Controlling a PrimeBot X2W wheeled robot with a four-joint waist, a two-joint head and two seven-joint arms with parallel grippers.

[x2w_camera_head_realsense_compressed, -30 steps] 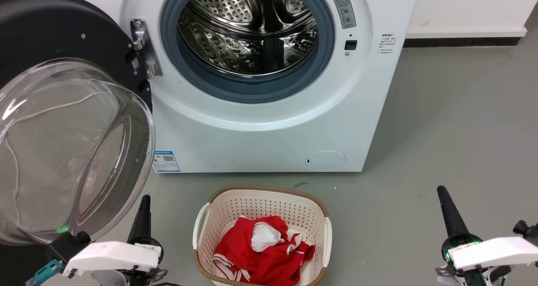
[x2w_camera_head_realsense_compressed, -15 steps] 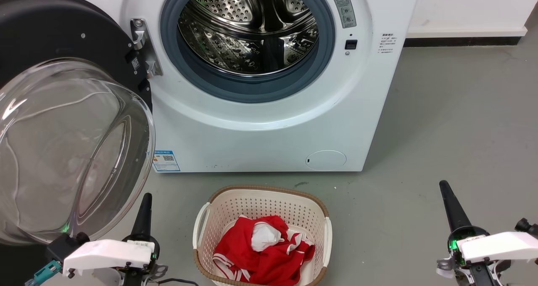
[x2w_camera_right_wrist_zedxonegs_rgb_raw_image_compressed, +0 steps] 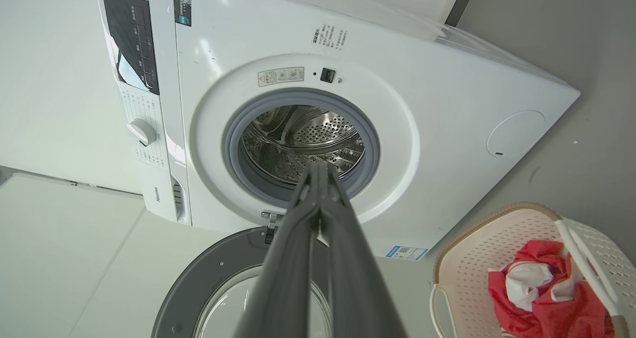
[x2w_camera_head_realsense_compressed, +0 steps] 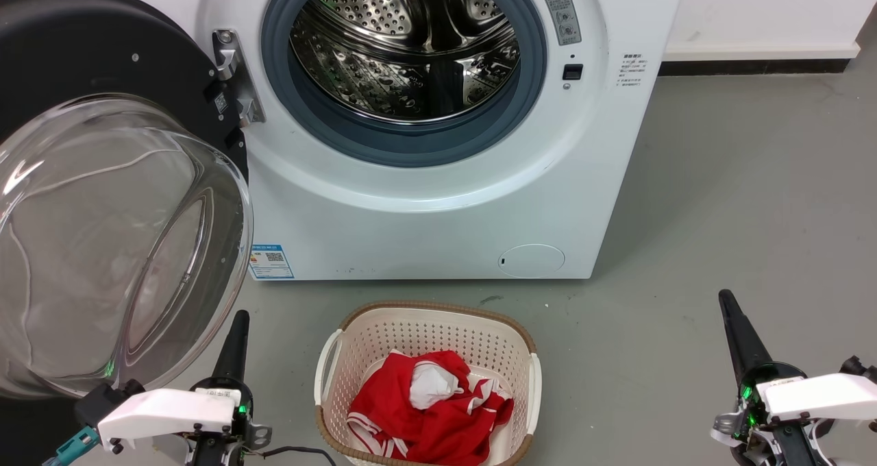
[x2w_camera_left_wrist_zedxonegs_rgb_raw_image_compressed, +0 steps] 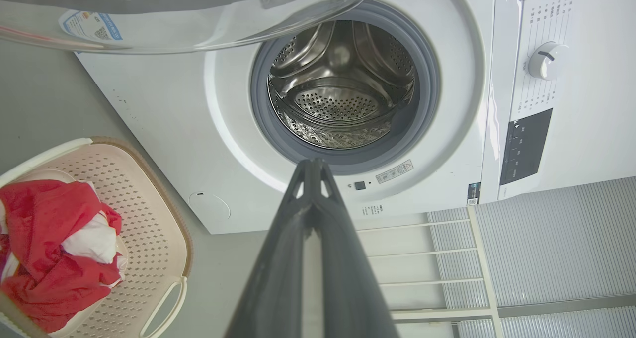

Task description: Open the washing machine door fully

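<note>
The white washing machine [x2w_camera_head_realsense_compressed: 438,205] [x2w_camera_left_wrist_zedxonegs_rgb_raw_image_compressed: 164,109] [x2w_camera_right_wrist_zedxonegs_rgb_raw_image_compressed: 447,94] stands ahead with its steel drum [x2w_camera_head_realsense_compressed: 404,48] exposed. Its black washing machine door [x2w_camera_head_realsense_compressed: 89,62] [x2w_camera_right_wrist_zedxonegs_rgb_raw_image_compressed: 218,268] is swung wide to the left on its hinge [x2w_camera_head_realsense_compressed: 229,75], the clear glass bowl [x2w_camera_head_realsense_compressed: 116,247] [x2w_camera_left_wrist_zedxonegs_rgb_raw_image_compressed: 174,10] bulging toward me. My left gripper [x2w_camera_head_realsense_compressed: 240,315] [x2w_camera_left_wrist_zedxonegs_rgb_raw_image_compressed: 313,163] is shut and empty, just below the bowl's lower right rim, not touching it. My right gripper [x2w_camera_head_realsense_compressed: 725,296] [x2w_camera_right_wrist_zedxonegs_rgb_raw_image_compressed: 320,166] is shut and empty, low at the right, well clear of the machine.
A cream laundry basket [x2w_camera_head_realsense_compressed: 425,322] [x2w_camera_left_wrist_zedxonegs_rgb_raw_image_compressed: 149,204] [x2w_camera_right_wrist_zedxonegs_rgb_raw_image_compressed: 472,258] holding red and white clothes [x2w_camera_head_realsense_compressed: 428,401] sits on the grey floor [x2w_camera_head_realsense_compressed: 740,199] in front of the machine, between my arms. A white wall with a dark skirting [x2w_camera_head_realsense_compressed: 754,67] runs behind at the right.
Both arms have barely moved. The left fingertip has shifted a little right and up the view. The door and the basket have not moved.
</note>
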